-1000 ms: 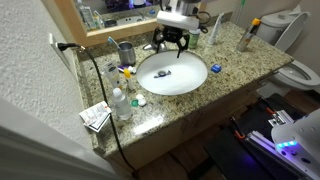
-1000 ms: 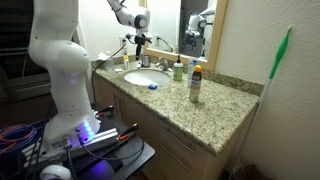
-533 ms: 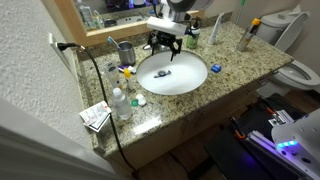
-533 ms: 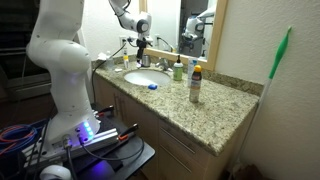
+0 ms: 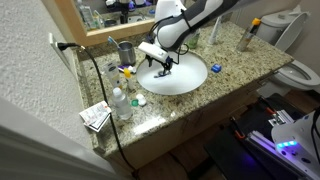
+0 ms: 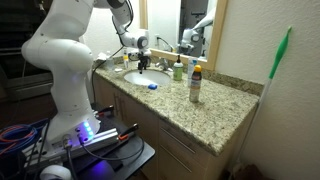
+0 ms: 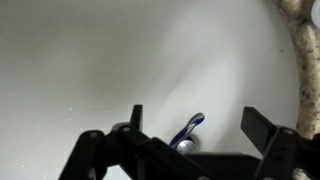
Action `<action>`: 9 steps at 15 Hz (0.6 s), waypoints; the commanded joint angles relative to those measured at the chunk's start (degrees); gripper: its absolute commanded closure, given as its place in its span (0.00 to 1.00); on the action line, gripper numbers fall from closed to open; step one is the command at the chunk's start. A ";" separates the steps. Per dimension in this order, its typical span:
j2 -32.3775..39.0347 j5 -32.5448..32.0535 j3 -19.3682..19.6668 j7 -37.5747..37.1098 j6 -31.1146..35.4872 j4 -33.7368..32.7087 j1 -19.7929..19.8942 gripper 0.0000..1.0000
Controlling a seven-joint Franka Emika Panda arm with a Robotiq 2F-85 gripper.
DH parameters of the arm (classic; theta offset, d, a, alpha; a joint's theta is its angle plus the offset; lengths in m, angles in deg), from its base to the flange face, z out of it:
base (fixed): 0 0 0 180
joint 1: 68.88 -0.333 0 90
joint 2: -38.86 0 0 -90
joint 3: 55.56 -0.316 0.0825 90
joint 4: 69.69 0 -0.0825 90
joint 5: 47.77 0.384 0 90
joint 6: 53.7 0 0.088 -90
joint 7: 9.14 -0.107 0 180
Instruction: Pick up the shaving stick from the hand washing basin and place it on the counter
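The shaving stick (image 7: 189, 129) lies on the white floor of the hand washing basin (image 7: 90, 60), dark with a blue part, its lower end beside the chrome drain (image 7: 183, 146). My gripper (image 7: 195, 122) is open, low inside the bowl, with one finger on each side of the razor and not touching it. In both exterior views the gripper (image 5: 160, 68) (image 6: 145, 66) hangs inside the basin (image 5: 190, 80) (image 6: 152, 79). The granite counter (image 5: 235, 60) (image 6: 215, 112) surrounds the bowl.
A stubby blue piece (image 5: 215, 68) (image 6: 152, 86) lies on the counter by the bowl. Bottles (image 6: 195, 84), a cup of brushes (image 5: 126, 52) and a water bottle (image 5: 120, 103) stand around the rim. A black cable (image 5: 100, 90) hangs at one end, a toilet (image 5: 300, 72) beyond the other.
The gripper has come down from above the back rim near the faucet into the bowl, over the razor. It stays open.
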 commanded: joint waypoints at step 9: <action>-0.14 -4.71 4.35 -13.59 -0.69 -0.20 -4.04 0.00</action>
